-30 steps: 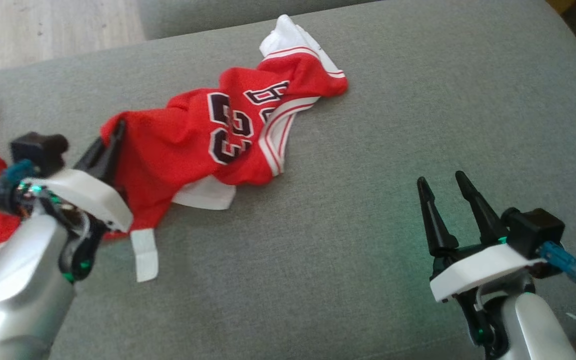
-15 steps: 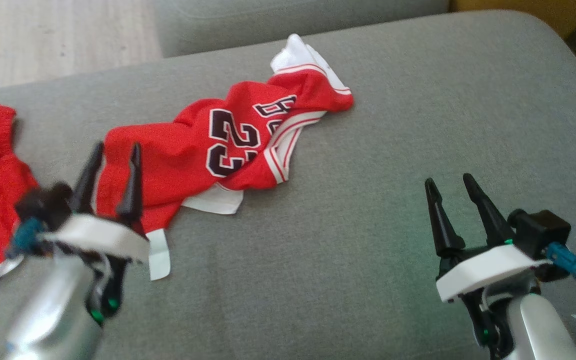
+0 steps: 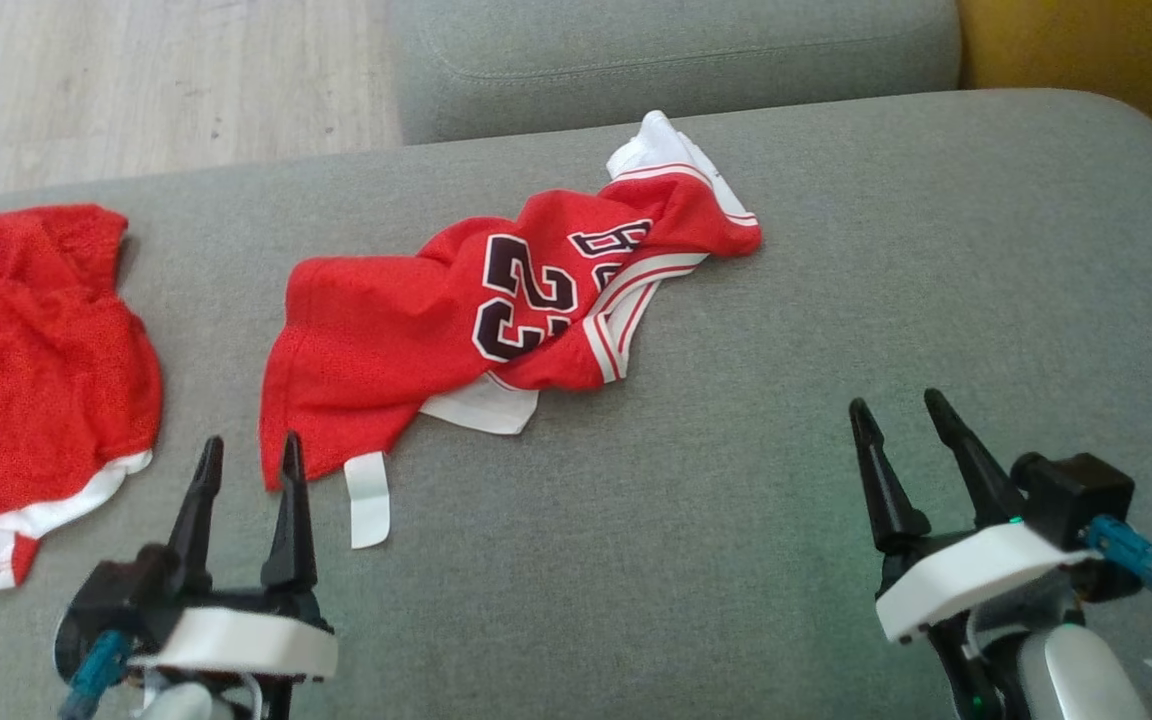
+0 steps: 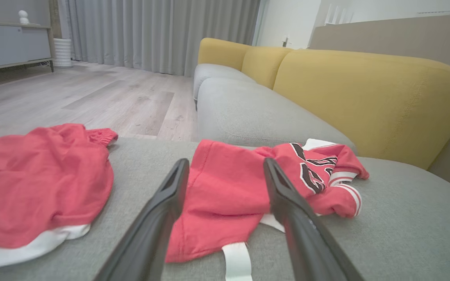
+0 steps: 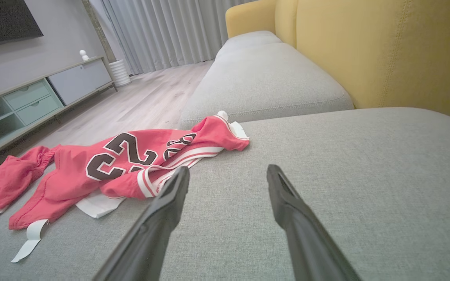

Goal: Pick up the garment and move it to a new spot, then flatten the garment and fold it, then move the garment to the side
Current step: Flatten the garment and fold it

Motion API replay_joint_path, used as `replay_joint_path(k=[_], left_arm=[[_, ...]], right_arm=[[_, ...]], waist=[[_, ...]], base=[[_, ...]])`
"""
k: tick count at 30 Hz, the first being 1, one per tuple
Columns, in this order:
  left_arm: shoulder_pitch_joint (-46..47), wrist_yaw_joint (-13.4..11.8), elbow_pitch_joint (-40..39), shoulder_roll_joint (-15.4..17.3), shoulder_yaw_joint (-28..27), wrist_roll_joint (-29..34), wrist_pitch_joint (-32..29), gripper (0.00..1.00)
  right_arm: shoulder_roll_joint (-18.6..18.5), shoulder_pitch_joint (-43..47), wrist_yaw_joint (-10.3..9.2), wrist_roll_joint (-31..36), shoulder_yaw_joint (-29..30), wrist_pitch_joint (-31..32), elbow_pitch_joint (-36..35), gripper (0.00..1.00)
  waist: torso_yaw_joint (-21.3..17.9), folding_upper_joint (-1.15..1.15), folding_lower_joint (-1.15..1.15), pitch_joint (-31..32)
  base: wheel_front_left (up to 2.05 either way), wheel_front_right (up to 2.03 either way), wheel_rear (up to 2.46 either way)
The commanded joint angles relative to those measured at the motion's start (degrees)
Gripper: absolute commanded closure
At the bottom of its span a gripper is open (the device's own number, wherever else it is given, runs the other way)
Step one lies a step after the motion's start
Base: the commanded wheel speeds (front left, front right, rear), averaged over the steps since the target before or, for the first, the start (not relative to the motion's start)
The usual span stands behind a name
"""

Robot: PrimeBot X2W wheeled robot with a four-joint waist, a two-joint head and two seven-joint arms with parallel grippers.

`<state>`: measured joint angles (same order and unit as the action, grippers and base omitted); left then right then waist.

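**Both grippers empty, jersey bunched on the seat**

The red jersey (image 3: pixel 496 320), trimmed in white and numbered 23, lies crumpled in a slanting band across the grey sofa seat (image 3: pixel 736 520). It runs from a broad near hem at the left up to a twisted end near the seat's far edge. A white strip (image 3: pixel 368 498) trails from the near hem onto the cushion.

The left gripper (image 3: pixel 251 440) sits low at the lower left of the head view. Its 2 dark fingers are parted, hold nothing and point up the view. Their tips reach the jersey's near corner, though whether they touch the cloth cannot be told. In the left wrist view the fingers frame the red fabric.

The right gripper (image 3: pixel 894 400) is at the lower right, its fingers also spread and empty and leaning slightly left. It is over bare cushion, well apart from the jersey.

A second red garment (image 3: pixel 36 340) with a white hem lies to the left, apart from the jersey. A yellow backrest (image 4: pixel 365 89) rises beyond the seat.
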<state>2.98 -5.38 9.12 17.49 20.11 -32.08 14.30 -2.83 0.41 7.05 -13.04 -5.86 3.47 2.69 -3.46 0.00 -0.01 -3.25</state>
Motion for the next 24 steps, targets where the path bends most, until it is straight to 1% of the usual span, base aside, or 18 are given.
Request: replay_joint_path(k=[1, 5, 9, 13, 16, 17, 20, 24], left_arm=[[2.4, 0.4, -2.4, 0.5, -3.2, 0.7, 0.7, 0.00], [2.4, 1.2, -3.1, -0.2, -4.7, 1.8, 0.7, 0.00], [3.7, 1.9, -3.8, -0.4, -5.4, 2.8, 0.7, 0.00], [5.2, 2.5, -4.1, -0.6, -6.1, 3.5, 0.7, 0.00], [6.4, 3.1, -4.2, -1.2, -6.1, 4.0, 0.7, 0.00], [6.4, 3.1, -4.2, -1.2, -6.1, 4.0, 0.7, 0.00], [7.4, 4.0, -3.7, -1.8, -6.1, 4.4, 0.7, 0.00], [8.3, 4.7, -3.1, -2.7, -6.5, 4.9, 0.7, 0.00]], right_arm=[[0.0, -0.8, 0.44, 0.2, -1.3, 0.2, -2.2, 0.00], [0.0, -2.7, 0.44, 0.4, -3.7, 1.7, -1.8, 0.00], [0.0, -8.9, 0.44, 0.5, -8.6, 6.6, 2.0, 0.00], [0.0, -17.7, 0.44, -1.5, -12.2, 8.5, 10.5, 0.00], [0.0, -23.4, 0.44, -3.7, -14.0, 8.0, 17.8, 0.00], [0.0, -23.4, 0.44, -3.7, -14.0, 8.0, 17.8, 0.00], [0.0, -28.0, 0.44, -5.1, -16.4, 7.2, 24.4, 0.00], [0.0, -32.2, 0.44, -6.7, -19.7, 5.9, 31.3, 0.00]], waist=[[0.2, 0.00, 0.01, -0.1], [0.8, 0.00, 0.01, -1.0], [2.1, 0.00, 0.01, -3.2], [4.1, 0.00, 0.01, -5.6], [6.1, 0.00, 0.01, -7.3], [6.1, 0.00, 0.01, -7.3], [8.0, 0.00, 0.01, -8.6], [9.6, 0.00, 0.01, -9.5]], base=[[0.00, 0.00, 0.00], [0.00, 0.00, 0.00], [0.00, 0.00, 0.00], [0.00, 0.00, 0.00], [0.00, 0.00, 0.00], [0.00, 0.00, 0.00], [0.00, 0.00, 0.00], [0.00, 0.00, 0.00]])
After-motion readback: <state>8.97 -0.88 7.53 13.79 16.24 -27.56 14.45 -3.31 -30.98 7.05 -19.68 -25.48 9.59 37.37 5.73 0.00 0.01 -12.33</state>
